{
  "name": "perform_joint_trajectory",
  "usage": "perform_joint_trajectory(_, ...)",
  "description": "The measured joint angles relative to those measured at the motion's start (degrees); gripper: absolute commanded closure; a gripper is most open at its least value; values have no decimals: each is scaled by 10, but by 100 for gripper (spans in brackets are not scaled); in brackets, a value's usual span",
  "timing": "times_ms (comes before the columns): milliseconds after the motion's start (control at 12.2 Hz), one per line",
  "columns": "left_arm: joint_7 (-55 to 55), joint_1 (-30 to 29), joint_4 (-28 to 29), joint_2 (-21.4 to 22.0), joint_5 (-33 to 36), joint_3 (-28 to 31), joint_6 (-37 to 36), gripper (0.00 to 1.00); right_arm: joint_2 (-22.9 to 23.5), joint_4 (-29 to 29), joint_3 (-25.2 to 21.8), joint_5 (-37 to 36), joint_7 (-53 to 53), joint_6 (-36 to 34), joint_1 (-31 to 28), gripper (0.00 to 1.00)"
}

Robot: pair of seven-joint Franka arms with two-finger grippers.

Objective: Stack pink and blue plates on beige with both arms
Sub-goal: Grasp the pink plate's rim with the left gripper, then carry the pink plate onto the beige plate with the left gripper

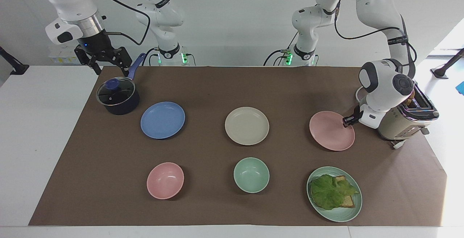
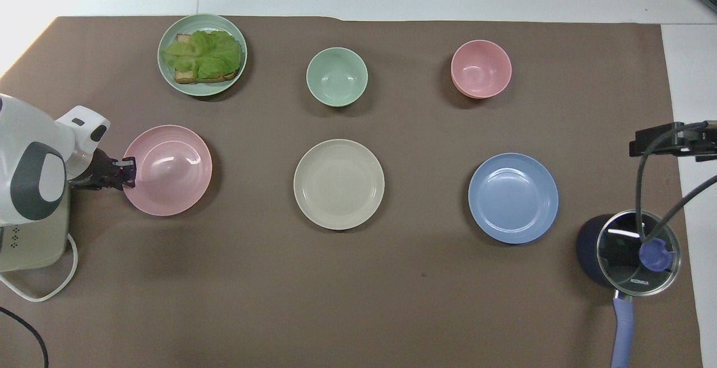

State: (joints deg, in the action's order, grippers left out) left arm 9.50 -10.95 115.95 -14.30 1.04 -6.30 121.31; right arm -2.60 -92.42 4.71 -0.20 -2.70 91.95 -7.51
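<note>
Pink plate (image 1: pixel 331 130) flat on worktop (image 1: pixel 203 86) at left arm's end, left gripper (image 1: pixel 348 121) fingers pinched on rim. Lift level, carry w/o tilt to beige plate (image 1: pixel 247 125). Right gripper (image 1: pixel 105 61) waits apart, over pot (image 1: pixel 117 96).

Left hand (image 1: pixel 348 121) low, pinched; right hand (image 1: pixel 105 63) raised, spread, waiting.

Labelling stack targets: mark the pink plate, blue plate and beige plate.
pink plate (image 1: pixel 330 132), facing view, bare centre.
blue plate (image 1: pixel 162 120), facing view, centre.
beige plate (image 2: pixel 339 184), overhead view, centre.
</note>
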Motion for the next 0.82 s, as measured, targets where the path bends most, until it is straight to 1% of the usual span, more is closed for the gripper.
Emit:
perform_joint_trajectory(163, 0, 1, -8, 8, -1, -3, -22, 100, 0, 0, 0, 0, 0, 0, 0, 0)
perform_joint_trajectory(245, 2, 1, -17, 12, -3, -6, -46, 100, 0, 0, 0, 0, 0, 0, 0, 0)
perform_joint_trajectory(327, 5, 3, -34, 16, -14, -13, -87, 100, 0, 0, 0, 0, 0, 0, 0, 0)
perform_joint_trajectory(490, 10, 18, -95, 27, -52, -22, -197, 100, 0, 0, 0, 0, 0, 0, 0, 0)
perform_joint_trajectory(571, 23, 28, -123, 35, -64, -29, -238, 100, 0, 0, 0, 0, 0, 0, -1, 0)
perform_joint_trajectory(653, 50, 42, -141, 45, -74, -38, -261, 100, 0, 0, 0, 0, 0, 0, -1, 0)
perform_joint_trajectory(816, 114, 78, -146, 56, -84, -57, -266, 100, 0, 0, 0, 0, 0, 0, -1, 0)
